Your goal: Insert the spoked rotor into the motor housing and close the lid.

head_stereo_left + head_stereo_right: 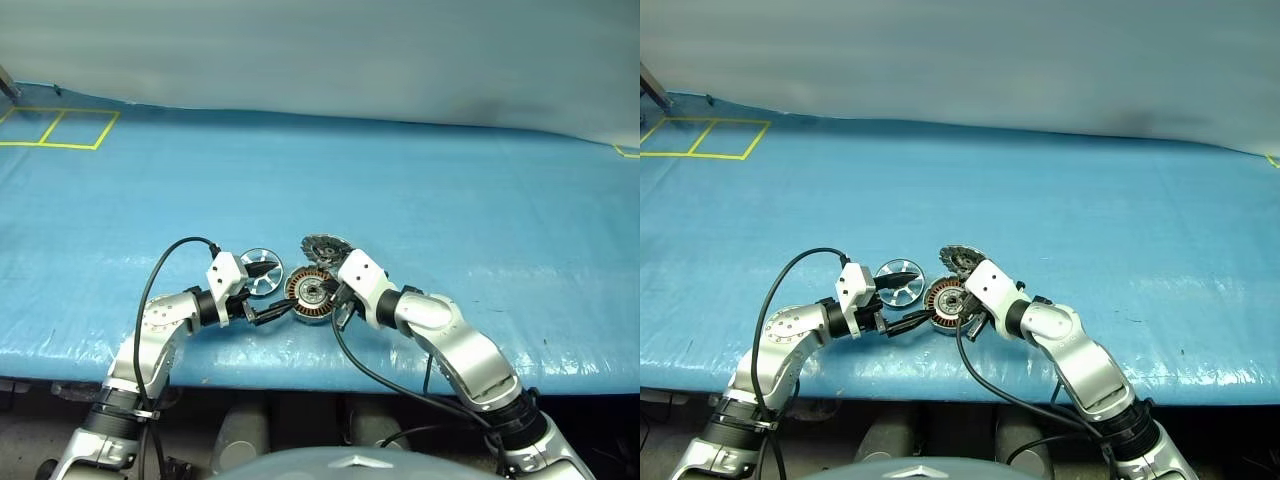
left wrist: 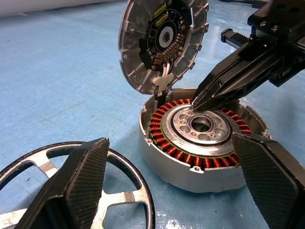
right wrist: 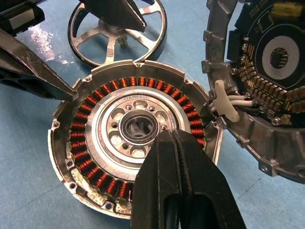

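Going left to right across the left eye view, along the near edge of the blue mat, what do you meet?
left gripper → spoked rotor → motor housing → right gripper; the lid stands open just behind the housing.

Both silver arms reach forward and bend inward toward each other, wrists nearly meeting. The left hand point(image 1: 262, 289) points toward three o'clock, its two black fingers point(image 2: 78, 183) spread wide apart. The right hand point(image 3: 174, 143) points toward nine o'clock and tilts downward, its two black fingers point(image 3: 159, 176) pressed together, tips joined.
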